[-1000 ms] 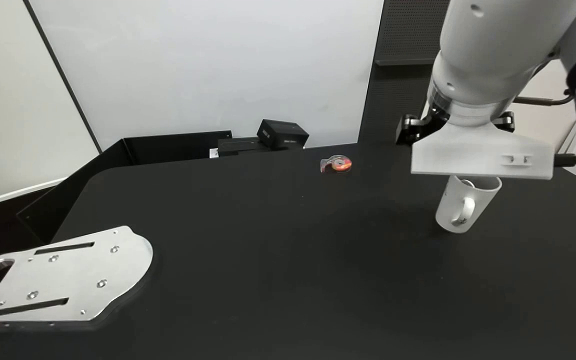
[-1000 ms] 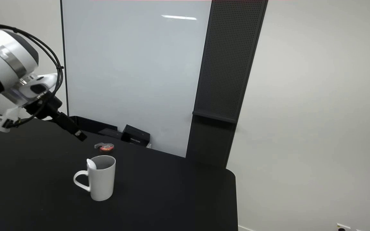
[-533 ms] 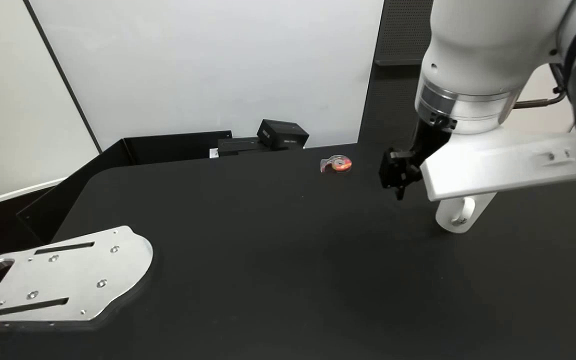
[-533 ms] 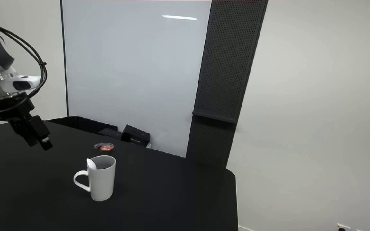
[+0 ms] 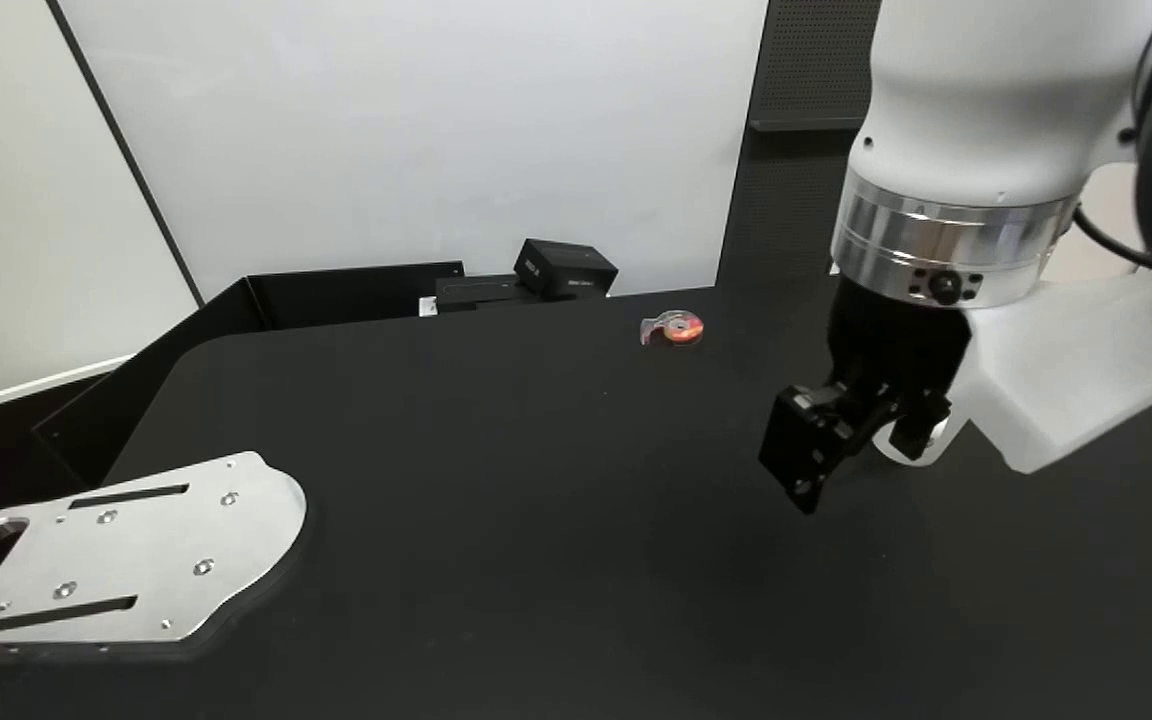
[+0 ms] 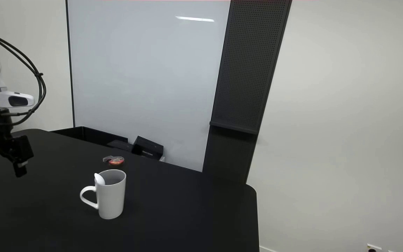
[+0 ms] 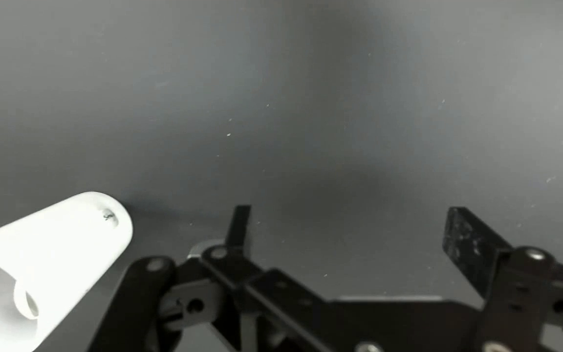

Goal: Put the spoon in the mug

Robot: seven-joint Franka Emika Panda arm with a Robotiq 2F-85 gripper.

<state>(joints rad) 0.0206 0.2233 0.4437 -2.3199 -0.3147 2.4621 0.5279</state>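
Note:
The white mug [image 6: 112,200] stands upright on the black table, with its handle out to the left in an exterior view. The white spoon [image 6: 99,179] is inside the mug, its bowl end up and leaning on the rim near the handle. In the wrist view the mug [image 7: 66,249] is at lower left, with the spoon [image 7: 26,299] partly seen inside. My gripper [image 7: 349,230] is open and empty, above the table beside the mug, not touching it. In an exterior view the gripper [image 5: 858,475] and arm hide most of the mug [image 5: 894,451] and all of the spoon.
A tape dispenser [image 5: 674,328] lies near the table's far edge; it also shows in an exterior view [image 6: 114,160]. A silver metal plate [image 5: 166,560] lies at the table's left. A black box [image 5: 564,268] and a black tray [image 5: 356,292] stand beyond the far edge.
My gripper has moved away from the mug, lowered, and turned from tilted to pointing downward. Its spread fingers have come into clear view. The mug and the spoon have not moved.

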